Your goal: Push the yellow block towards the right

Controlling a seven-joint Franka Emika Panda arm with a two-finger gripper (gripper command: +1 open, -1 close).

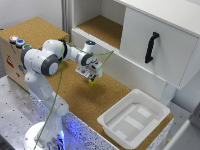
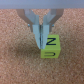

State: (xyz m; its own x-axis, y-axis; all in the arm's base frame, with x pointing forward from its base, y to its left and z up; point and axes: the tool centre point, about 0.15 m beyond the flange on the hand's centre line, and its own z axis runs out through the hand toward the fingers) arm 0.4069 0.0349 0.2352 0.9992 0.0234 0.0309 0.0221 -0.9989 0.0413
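Gripper (image 2: 40,36) jaws nearly closed, holding nothing; tips hover above the yellow block (image 2: 49,45), not touching it. Block rests on the cork counter (image 1: 80,97) mid-surface, away from all edges, well apart from the white bin (image 1: 134,119) near the counter's end.

Risks, judged:
- contact could be off-centre w/ block, so it may spin or slip past tips instead of sliding.
- tips too low: drag on cork, block tips over.
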